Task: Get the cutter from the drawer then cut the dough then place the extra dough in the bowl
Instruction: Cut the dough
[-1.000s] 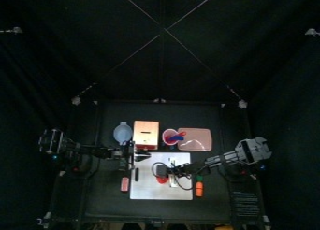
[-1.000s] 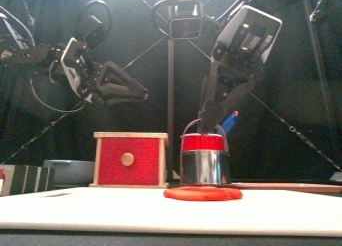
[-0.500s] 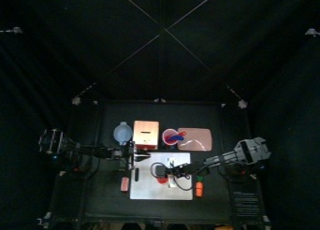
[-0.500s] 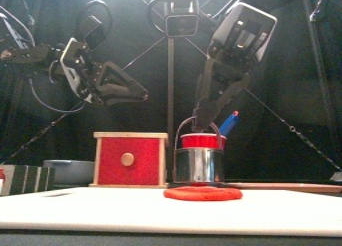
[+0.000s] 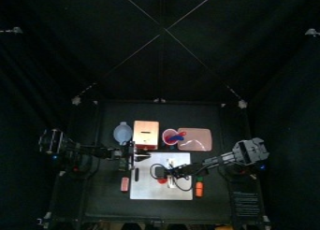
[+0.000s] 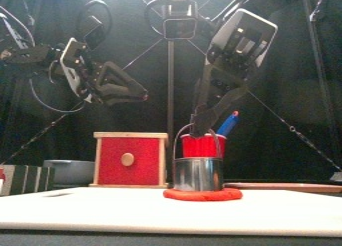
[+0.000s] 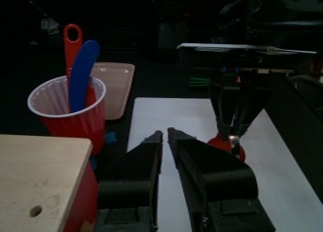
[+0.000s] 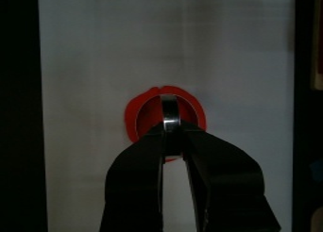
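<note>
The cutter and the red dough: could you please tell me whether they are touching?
Touching. The front view shows the cutter with its lower rim resting on the dough, with no gap between them.

We see black table [image 5: 100, 201]. White board [image 5: 148, 189] lies near front, about mid-width. Behind it we count row across table: bowl [image 5: 120, 134] at left, box [image 5: 146, 134] just beside it, then cup [image 5: 173, 136] and pink tray [image 5: 203, 138] at right. Cup sits at tray's left end; we cannot tell whether on tray or table. Small red thing [image 5: 125, 182] lies just left of board; we cannot identify it.
</note>
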Available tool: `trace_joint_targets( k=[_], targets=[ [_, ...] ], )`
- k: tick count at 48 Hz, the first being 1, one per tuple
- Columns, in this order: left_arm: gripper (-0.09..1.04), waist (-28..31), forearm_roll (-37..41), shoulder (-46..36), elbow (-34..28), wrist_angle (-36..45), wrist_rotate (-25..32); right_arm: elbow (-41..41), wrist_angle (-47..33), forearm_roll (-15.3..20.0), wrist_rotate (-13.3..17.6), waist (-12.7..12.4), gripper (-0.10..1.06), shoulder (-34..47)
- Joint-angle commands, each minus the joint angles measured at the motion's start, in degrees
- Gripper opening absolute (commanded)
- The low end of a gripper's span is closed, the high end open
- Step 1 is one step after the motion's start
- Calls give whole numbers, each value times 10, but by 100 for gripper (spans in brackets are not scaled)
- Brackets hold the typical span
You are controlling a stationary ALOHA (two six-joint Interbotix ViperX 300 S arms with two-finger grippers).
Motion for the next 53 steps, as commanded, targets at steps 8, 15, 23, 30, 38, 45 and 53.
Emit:
trace_joint_targets(
  k=[8,15,23,30,38,45,53],
  targets=[
    [63,-43,-33,9,-11,-31,1,43,-119,8,1,-11,65,-82],
    [76,-64,-62,31,-19,-46,0,89,-185,30,1,-32,73,-113],
    [84,-80,-113,49,-27,-49,2,94,-188,30,-2,-35,74,-106],
    [84,-79,-123,47,-32,-54,11,76,-188,27,-4,-32,74,-85],
    [84,-76,-134,40,-31,-54,41,27,-180,25,-10,-13,74,-45],
    [84,-76,-147,25,-28,-54,69,-5,-156,25,-9,-6,74,-10],
    [84,-76,-165,8,-11,-54,91,-25,-141,27,-5,7,74,9]
  ],
)
